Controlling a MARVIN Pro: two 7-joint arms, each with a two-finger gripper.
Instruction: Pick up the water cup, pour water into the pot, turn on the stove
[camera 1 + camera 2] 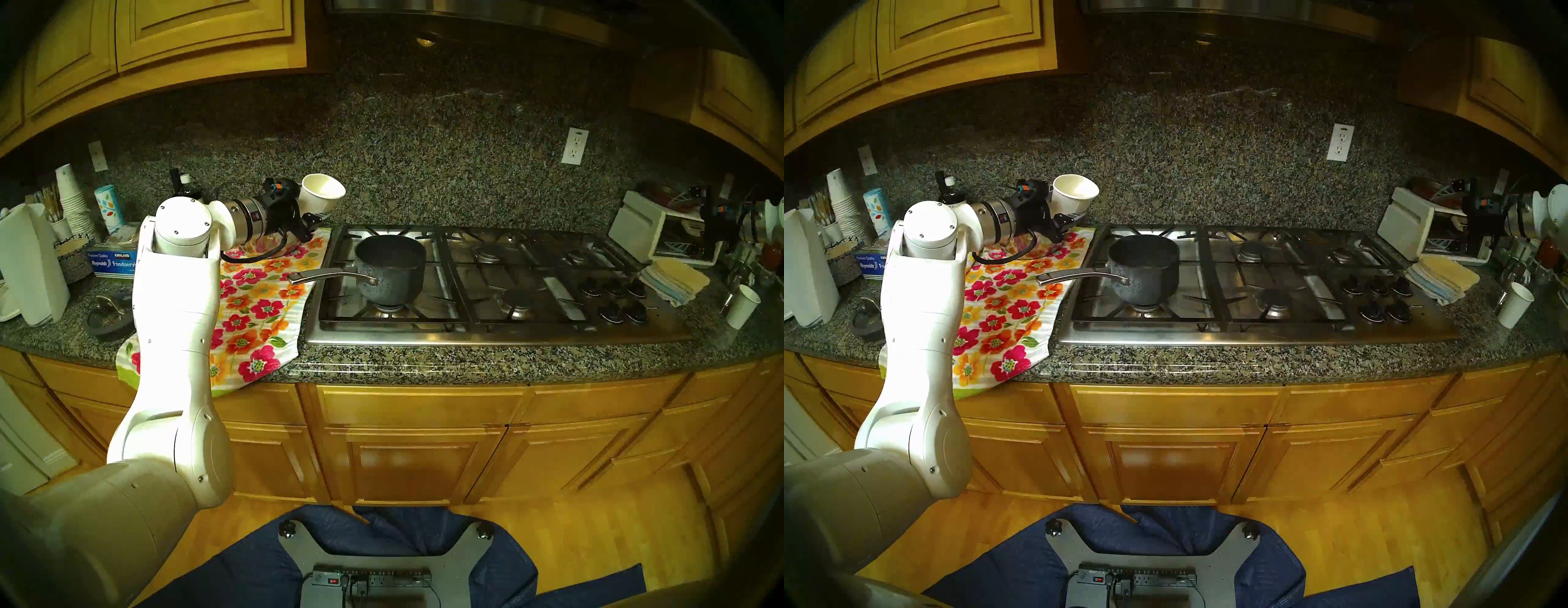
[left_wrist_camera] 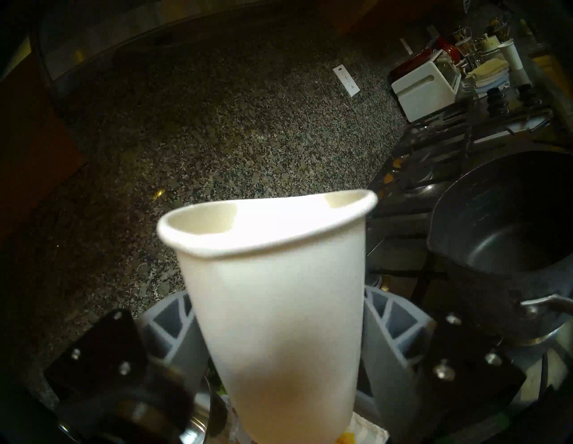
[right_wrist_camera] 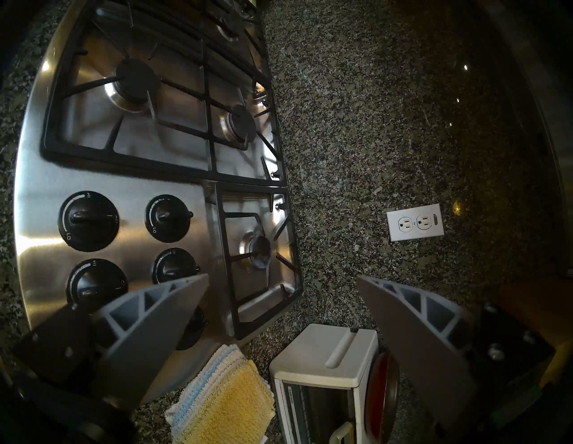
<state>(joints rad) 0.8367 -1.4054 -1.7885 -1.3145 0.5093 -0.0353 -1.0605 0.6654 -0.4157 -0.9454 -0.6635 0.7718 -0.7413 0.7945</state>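
The water cup [image 1: 322, 196] is up in the air at the far left of the stove [image 1: 488, 331], clamped low on its body by the left hand [image 1: 316, 218], whose two grey fingers [image 2: 173, 335] press in from either side. It is held tilted, its mouth leaning toward the pot [image 1: 390, 267], with the rim squeezed slightly out of round in the wrist view. That grip near the base makes sense to me: it leaves the rim clear for pouring and lets the wrist roll the cup over. The cup hangs beside and above the pot, not yet over its opening, so I judge the pour has not begun; I can see no water falling.

The pot sits on the near left burner, its long handle [image 1: 326, 277] pointing left over the flowered cloth [image 1: 254, 305], which covers the bench just left of the stove, probably to catch spills.

The right hand [image 3: 282, 313] waits far off to the right with its fingers spread wide and nothing between them, looking down on the black knobs [image 3: 90, 220]. That placement reads as readiness for lighting the burner once the water is in.

A second small paper cup [image 1: 743, 306] stands on the bench at the right, well apart from all this.
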